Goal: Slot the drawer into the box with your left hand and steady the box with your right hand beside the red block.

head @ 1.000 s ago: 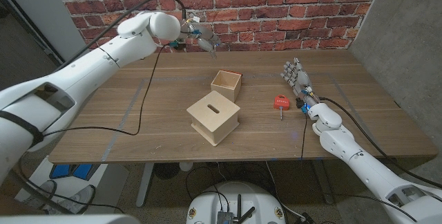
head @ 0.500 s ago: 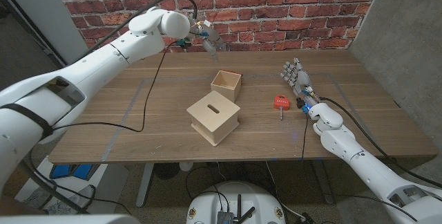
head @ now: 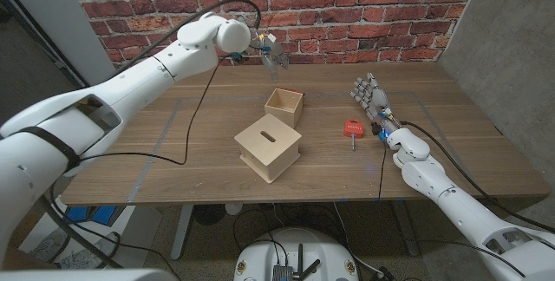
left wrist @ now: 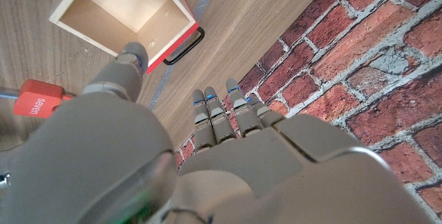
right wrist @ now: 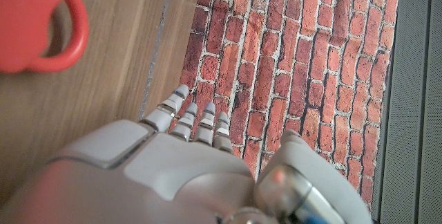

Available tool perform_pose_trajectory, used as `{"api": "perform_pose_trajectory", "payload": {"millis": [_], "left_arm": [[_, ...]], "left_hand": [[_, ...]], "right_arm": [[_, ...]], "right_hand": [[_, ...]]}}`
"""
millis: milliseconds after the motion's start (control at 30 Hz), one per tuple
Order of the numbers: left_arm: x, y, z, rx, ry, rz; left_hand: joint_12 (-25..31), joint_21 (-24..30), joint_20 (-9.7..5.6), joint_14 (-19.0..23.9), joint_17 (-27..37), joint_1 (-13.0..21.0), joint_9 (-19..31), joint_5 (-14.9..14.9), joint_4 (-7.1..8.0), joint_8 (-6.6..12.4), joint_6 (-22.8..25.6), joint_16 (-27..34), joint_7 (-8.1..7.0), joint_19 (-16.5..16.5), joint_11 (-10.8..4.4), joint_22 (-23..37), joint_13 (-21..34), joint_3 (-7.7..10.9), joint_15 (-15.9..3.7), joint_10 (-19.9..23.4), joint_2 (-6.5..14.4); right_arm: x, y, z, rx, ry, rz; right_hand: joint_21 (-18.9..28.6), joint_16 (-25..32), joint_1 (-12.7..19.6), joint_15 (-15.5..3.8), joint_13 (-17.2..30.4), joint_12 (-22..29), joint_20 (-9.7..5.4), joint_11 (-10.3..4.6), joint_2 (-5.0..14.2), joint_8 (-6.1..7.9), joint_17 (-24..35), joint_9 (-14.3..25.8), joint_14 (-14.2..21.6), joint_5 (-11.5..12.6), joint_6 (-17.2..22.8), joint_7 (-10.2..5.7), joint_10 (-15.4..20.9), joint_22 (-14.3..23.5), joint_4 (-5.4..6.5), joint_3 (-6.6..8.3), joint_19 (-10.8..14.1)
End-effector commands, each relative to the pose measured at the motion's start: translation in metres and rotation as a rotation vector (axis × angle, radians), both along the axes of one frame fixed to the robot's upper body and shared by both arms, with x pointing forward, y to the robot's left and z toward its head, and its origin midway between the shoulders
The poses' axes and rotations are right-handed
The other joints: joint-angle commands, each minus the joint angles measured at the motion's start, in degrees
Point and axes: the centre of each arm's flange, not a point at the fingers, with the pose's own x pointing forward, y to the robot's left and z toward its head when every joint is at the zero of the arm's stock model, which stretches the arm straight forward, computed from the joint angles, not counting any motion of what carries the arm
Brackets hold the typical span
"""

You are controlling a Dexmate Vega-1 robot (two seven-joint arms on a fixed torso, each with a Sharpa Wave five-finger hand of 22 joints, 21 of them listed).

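Note:
The drawer [head: 284, 106], a small open-topped wooden tray, sits on the table just beyond the box [head: 269, 147], a larger wooden cube with a slot in its top. In the left wrist view the drawer [left wrist: 128, 10] shows a red front with a black handle [left wrist: 185, 44]. My left hand [head: 270, 52] hangs in the air past the drawer near the brick wall, fingers apart, holding nothing. The red block [head: 353, 128] lies right of the box. Right of the block my right hand [head: 373, 99] is held level with fingers spread and nothing in it.
A brick wall [head: 364, 12] backs the table's far edge. Black cables [head: 178, 125] trail across the left part of the wooden table [head: 173, 168]. The red block [left wrist: 36, 101] carries a printed word.
My left arm has swung to the right along the table's far edge, carrying its hand closer to a spot beyond the drawer. The right hand, box, drawer and block have not moved.

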Motion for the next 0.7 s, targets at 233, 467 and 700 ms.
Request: {"api": "perform_pose_trajectory", "payload": {"millis": [233,467,700], "left_arm": [[0.022,-0.029,-0.025,0.065,-0.039,0.016],[0.033,-0.033,-0.032,0.057,-0.033,-0.004],[0.044,-0.034,-0.039,0.006,-0.023,-0.036]], "left_hand": [[-0.09,0.37,-2.87,1.65,0.11,1.21,0.08,-0.13,0.16,0.18,1.23,0.34,0.83,1.16,0.44,-0.05,0.01,-1.00,-7.51,1.09,-0.01],[-0.20,0.56,-3.75,2.75,0.11,1.93,0.10,-0.09,0.12,0.17,1.97,0.35,1.05,2.31,0.16,-0.07,0.02,-1.54,-7.35,1.60,0.08],[-0.16,0.59,-5.07,4.57,0.11,3.04,0.14,-0.05,0.19,0.31,3.73,0.35,1.84,3.81,0.78,-0.09,0.05,-2.49,-6.97,3.10,0.25]], "right_arm": [[0.004,0.002,0.004,-0.010,-0.010,0.014],[0.005,0.004,0.004,-0.011,-0.008,0.017],[0.006,0.004,0.004,-0.014,-0.007,0.017]], "right_hand": [[0.37,0.39,-0.01,-0.62,0.15,-0.02,-0.49,0.16,0.88,0.37,-0.04,0.17,-0.09,0.10,0.39,-0.07,-0.09,0.29,-0.05,0.40,-0.25],[0.39,0.41,-0.06,-0.64,0.16,0.00,-0.50,0.17,0.86,0.38,-0.13,0.17,-0.07,0.08,0.44,-0.09,-0.07,0.29,-0.06,0.50,-0.24],[0.40,0.45,-0.14,-0.61,0.16,0.01,-0.45,0.21,0.83,0.39,-0.22,0.17,-0.06,0.05,0.48,-0.08,-0.05,0.30,-0.06,0.62,-0.26]]}}
